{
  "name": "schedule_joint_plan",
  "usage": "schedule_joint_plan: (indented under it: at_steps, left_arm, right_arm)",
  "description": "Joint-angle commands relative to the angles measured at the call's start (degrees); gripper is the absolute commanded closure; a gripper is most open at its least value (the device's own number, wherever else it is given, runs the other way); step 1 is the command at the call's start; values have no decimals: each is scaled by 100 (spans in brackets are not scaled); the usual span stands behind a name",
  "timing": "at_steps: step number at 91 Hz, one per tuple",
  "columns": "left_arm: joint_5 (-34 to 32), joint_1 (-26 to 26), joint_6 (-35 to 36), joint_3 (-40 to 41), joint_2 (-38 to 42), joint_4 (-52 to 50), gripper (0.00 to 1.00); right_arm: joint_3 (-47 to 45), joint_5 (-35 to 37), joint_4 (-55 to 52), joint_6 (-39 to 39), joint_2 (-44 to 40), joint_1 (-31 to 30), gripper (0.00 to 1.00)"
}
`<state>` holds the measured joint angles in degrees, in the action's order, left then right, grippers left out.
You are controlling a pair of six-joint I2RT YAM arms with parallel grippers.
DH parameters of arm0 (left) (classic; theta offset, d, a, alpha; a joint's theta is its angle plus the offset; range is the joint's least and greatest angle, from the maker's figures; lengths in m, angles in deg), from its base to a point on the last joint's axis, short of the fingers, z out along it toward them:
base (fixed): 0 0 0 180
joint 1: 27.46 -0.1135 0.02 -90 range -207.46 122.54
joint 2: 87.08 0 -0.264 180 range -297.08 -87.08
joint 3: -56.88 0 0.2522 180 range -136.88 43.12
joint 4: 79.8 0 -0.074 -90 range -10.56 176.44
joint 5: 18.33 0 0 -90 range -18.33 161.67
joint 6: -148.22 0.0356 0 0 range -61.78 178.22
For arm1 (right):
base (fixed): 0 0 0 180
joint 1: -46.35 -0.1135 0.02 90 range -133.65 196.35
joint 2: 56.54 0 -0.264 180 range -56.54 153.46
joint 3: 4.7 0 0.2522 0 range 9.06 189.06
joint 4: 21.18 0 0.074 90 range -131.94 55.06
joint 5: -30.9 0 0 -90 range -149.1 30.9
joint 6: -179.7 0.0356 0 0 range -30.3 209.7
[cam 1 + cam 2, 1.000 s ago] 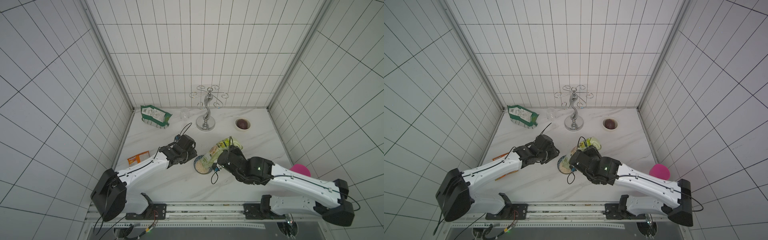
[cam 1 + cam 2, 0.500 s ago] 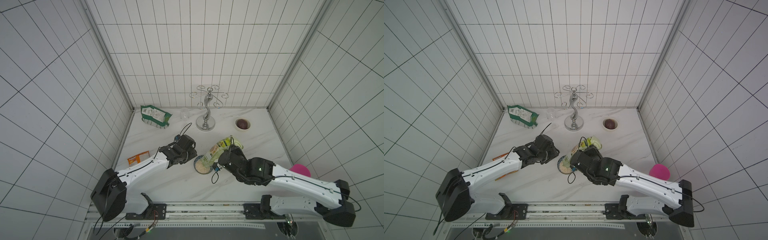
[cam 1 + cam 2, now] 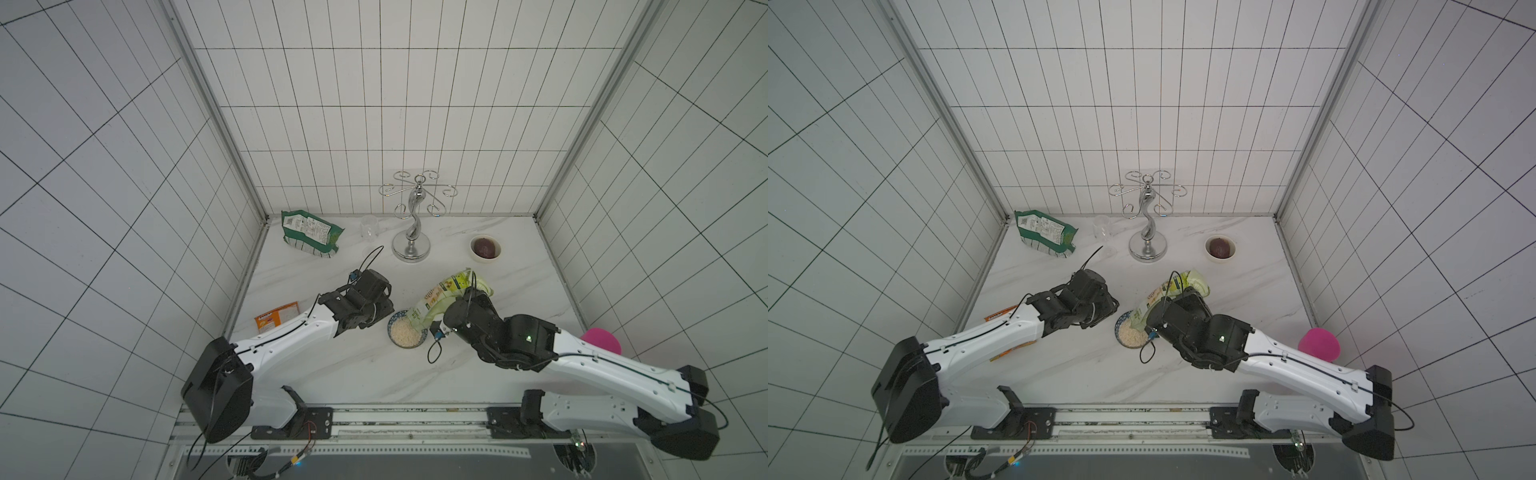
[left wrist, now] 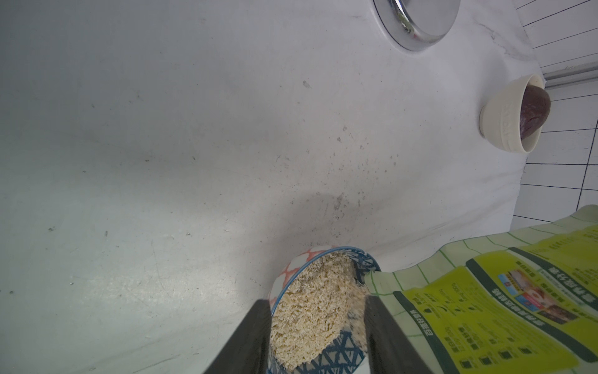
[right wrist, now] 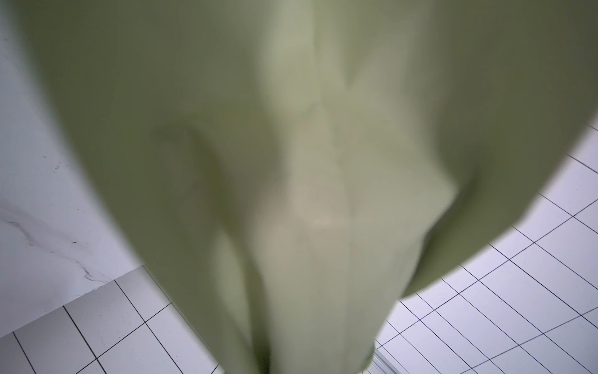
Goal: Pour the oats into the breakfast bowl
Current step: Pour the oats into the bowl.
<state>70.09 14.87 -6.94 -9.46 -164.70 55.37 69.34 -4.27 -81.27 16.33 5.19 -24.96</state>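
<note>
Hardly anything has moved in the last second: the right hand has only crept a touch away from the bowl, and the bag leans at the same slant as before. That hand is clamped narrow on the light green bag, which is lifted off the worktop and tipped mouth-down, its open end over the bowl's rim on the side facing the right edge. In the right wrist view the bag is only a green blur. The bowl stands about midway between the left and right edges, nearer the front edge than the back. Oats lie heaped inside it, pale and flaky, almost up to the rim. The left hand hovers just above the bowl's edge, half open, not gripping it. Toward the back edge stand a silver rack and a white bowl; a dark green bag lies in the back left corner.
</note>
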Motion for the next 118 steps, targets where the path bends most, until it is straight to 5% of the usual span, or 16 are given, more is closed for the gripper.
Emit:
schedule_joint_plan:
  at_steps: [1, 118]
  left_arm:
    - [-105, 21, -20, 10, 9, -47, 51]
    - [-201, 22, -35, 0, 33, -149, 51]
  right_arm:
    - [39, 699, 601, -6, -201, -18, 100]
    - [-254, 624, 354, 52, -392, -125, 100]
